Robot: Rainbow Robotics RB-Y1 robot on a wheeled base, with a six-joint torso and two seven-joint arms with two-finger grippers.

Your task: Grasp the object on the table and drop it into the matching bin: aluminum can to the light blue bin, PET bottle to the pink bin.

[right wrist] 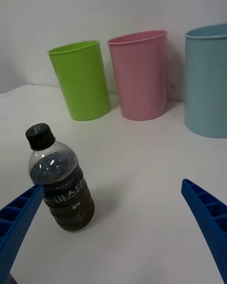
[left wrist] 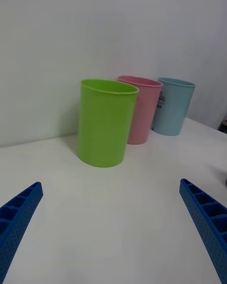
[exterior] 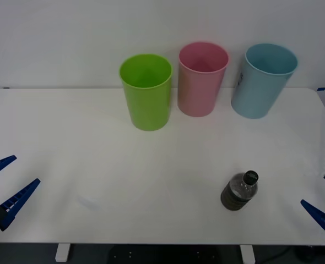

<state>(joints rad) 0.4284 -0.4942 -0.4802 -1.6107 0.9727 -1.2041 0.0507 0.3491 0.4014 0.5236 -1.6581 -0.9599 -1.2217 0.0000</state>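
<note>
PET bottle (exterior: 240,190) — a small clear plastic one with a dark cap and a dark brownish-grey lower body — stood upright on the wide flat white tabletop (exterior: 96,159), at about five o'clock from its centre in the front view, well apart from all three tubs. The right gripper (exterior: 320,204) was moving at the table's four-o'clock edge with its blue ribbed fingers spread wide and nothing between them; in its wrist view the bottle (right wrist: 60,184) sat close to one finger rather than centred in the gap. The left gripper (exterior: 5,186) hung at the eight-o'clock edge, likewise released and empty.

The likeliest trouble, I judged, was a tip-over: the bottle was short, narrow-based and off-centre to the jaws, so a finger closing or advancing unevenly could have knocked it flat and sent it rolling toward the near edge. A grip high on the smooth clear shoulder might also have slipped. The second risk lay in sorting — the tall round pink plastic tub (exterior: 202,80) stood at twelve o'clock, just beside the lime green tub (exterior: 147,92) at eleven and near the light blue tub (exterior: 262,81) at one, so a drop released off-centre could have struck a rim or landed in a neighbour.

All three tubs stood upright and open-mouthed; what could be seen of their interiors held nothing.
</note>
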